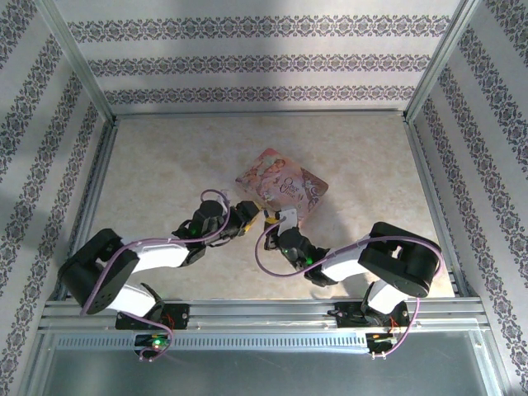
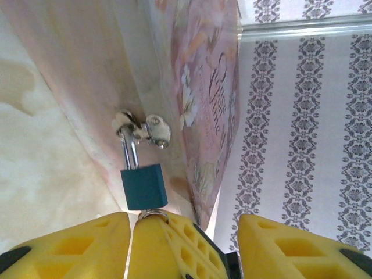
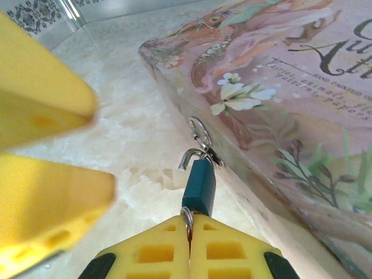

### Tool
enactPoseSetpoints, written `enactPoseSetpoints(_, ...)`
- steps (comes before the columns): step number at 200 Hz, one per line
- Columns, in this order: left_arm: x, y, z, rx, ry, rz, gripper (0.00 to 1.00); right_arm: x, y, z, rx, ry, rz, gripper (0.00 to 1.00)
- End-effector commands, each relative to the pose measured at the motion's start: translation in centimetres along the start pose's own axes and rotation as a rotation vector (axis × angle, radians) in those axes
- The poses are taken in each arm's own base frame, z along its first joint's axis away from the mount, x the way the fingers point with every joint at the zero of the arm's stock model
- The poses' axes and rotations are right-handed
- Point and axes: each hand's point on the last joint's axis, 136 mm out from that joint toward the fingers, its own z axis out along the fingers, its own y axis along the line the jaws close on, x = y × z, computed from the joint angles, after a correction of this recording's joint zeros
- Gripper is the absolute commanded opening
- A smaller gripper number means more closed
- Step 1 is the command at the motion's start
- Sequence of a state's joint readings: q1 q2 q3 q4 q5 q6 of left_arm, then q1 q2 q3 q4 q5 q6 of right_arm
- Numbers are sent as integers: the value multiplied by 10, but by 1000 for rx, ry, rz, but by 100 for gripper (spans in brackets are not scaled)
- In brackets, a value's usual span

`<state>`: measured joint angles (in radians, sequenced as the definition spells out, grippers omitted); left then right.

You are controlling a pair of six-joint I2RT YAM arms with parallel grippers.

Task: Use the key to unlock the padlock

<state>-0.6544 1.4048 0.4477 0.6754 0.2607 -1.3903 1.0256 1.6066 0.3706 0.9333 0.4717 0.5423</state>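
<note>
Padlock (image 3: 199,185) hangs from tin (image 3: 302,110) clasp, mid-desk (image 1: 165,181). Right tool (image 3: 190,224) clenched on key (image 3: 186,215) at its base; left tool (image 3: 87,145) released. I'd let go of the key next.

Closed fingers of the right claw (image 3: 190,223) hide most of the key (image 3: 186,217).

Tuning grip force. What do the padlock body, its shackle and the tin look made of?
Padlock body: matte teal, probably painted metal; flat faces, no glare. Shackle: bare silvery metal, bright glints. Tin: likely printed sheet metal, satin floral artwork, rounded edges; cardboard not excluded.
</note>
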Motion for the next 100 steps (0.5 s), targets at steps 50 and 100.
enactPoseSetpoints(50, -44, 7, -70, -231, -166, 271, 62, 10, -14, -17, -11, -10, 268, 0)
enactPoseSetpoints(100, -56, -3, -101, -287, -240, 383, 65, 18, -22, -28, -16, -22, 428, 0)
